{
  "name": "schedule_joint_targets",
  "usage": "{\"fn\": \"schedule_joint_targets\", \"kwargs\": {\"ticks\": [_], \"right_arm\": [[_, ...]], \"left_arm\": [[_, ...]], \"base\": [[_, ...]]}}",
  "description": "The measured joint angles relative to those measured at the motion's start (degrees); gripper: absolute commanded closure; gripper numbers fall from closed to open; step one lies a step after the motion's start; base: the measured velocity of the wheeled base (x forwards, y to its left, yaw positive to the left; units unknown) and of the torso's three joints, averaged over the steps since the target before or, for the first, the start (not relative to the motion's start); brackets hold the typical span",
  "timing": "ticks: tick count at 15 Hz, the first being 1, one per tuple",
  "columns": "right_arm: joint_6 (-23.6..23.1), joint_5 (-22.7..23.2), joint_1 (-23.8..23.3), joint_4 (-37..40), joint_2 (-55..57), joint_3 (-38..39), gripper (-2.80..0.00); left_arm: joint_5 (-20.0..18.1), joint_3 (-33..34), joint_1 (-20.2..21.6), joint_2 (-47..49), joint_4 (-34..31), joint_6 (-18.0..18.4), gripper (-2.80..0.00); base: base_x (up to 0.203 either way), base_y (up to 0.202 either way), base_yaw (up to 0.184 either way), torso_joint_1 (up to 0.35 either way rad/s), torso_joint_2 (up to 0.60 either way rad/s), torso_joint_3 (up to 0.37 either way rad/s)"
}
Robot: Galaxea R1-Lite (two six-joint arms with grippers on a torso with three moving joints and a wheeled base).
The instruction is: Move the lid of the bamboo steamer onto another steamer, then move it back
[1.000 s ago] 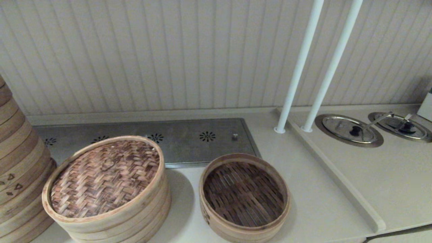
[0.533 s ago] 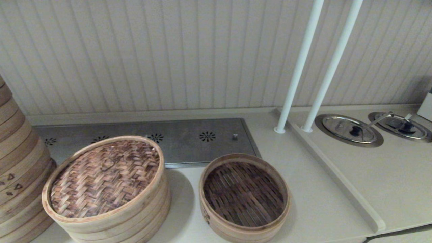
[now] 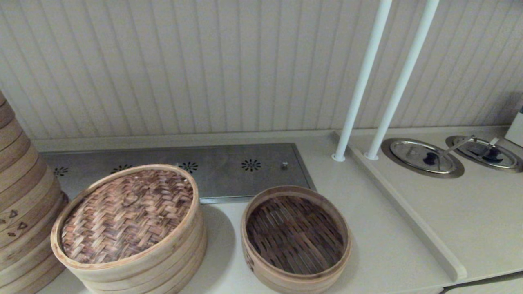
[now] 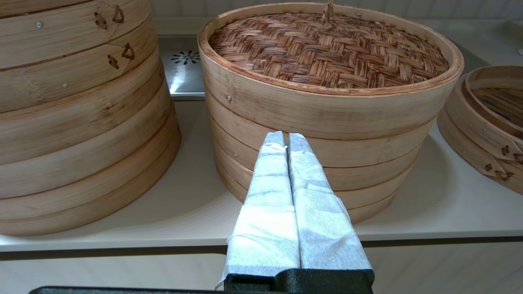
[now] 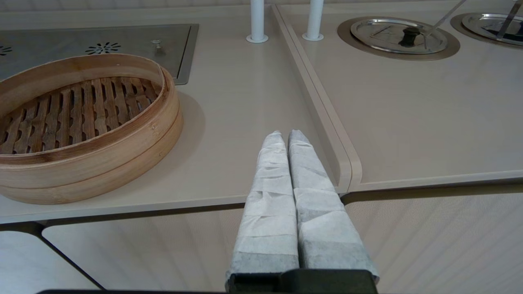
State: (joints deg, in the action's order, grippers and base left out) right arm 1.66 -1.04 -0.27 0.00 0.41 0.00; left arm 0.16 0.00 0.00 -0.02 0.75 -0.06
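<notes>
The bamboo steamer lid (image 3: 126, 214), with its reddish-brown woven top (image 4: 327, 49), sits on the taller several-ring steamer (image 4: 318, 163) at the counter's front left. To its right stands the low single-tier steamer (image 3: 295, 237) with a dark slatted floor (image 5: 73, 114), uncovered. Neither gripper shows in the head view. My left gripper (image 4: 286, 136) is shut and empty, held off the counter's front edge, pointing at the ringed steamer's wall. My right gripper (image 5: 285, 134) is shut and empty too, near the front edge, right of the low steamer.
A tall stack of steamers with triangle marks (image 3: 20, 196) stands at the far left. A perforated steel plate (image 3: 229, 165) lies behind the steamers. Two white poles (image 3: 359, 90) rise beside a raised ledge (image 3: 408, 212). Two metal lids (image 3: 423, 157) sit in the right counter.
</notes>
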Motion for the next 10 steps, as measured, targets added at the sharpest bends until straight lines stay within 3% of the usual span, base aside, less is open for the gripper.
{"fn": "schedule_joint_targets", "kwargs": {"ticks": [10], "right_arm": [[0.0, 0.0, 0.0, 0.0, 0.0, 0.0, 0.00]], "left_arm": [[0.0, 0.0, 0.0, 0.0, -0.1, 0.0, 0.00]], "base": [[0.000, 0.000, 0.000, 0.000, 0.00, 0.000]]}}
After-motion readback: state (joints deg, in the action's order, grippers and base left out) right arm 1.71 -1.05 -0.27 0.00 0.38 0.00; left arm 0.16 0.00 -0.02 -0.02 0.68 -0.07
